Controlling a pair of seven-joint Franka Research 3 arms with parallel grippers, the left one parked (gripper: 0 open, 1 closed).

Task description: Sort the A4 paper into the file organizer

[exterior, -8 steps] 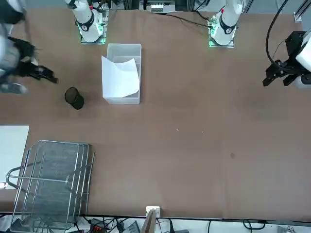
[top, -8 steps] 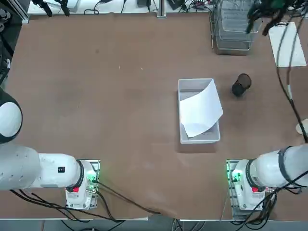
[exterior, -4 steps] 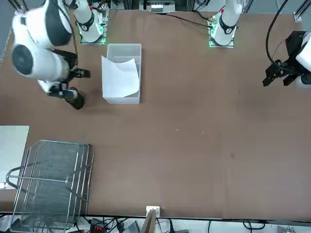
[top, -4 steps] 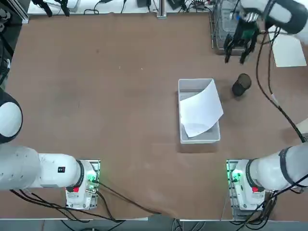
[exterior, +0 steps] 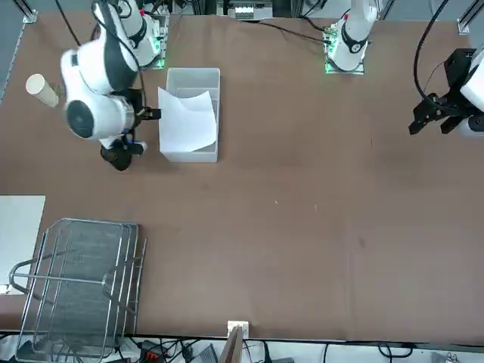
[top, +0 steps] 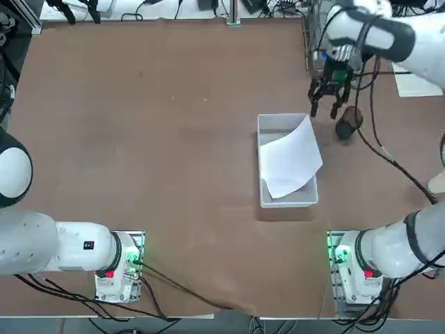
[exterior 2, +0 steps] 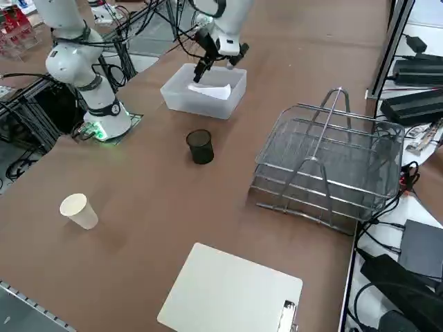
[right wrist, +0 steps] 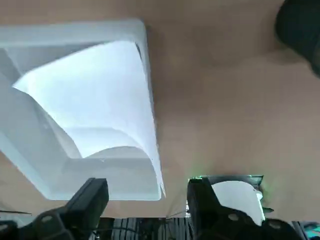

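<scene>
Your right gripper [top: 325,108] swung from the silvery wire-mesh file organizer [top: 336,43] toward the clear plastic bin [top: 306,198], fingers spread and empty. The white A4 paper [top: 290,157] remained curled inside, ungrasped.

Even, diffuse light falls from overhead on the table [top: 174,139], with no hard-edged shadows in any view. The bin [top: 261,198] throws a soft, darker band onto the table on its near side. The paper [top: 288,156] is the brightest surface, almost washed out, with grey shading only under its curl in the wrist view. The right gripper [top: 325,110], fingers apart above the table between the bin's far corner and the black cup [top: 348,123], casts no clear shadow. In the side view the paper cup [exterior 2: 78,210] leaves a faint smudge beside it. Green lamps [top: 334,254] glow at the arm bases.
</scene>
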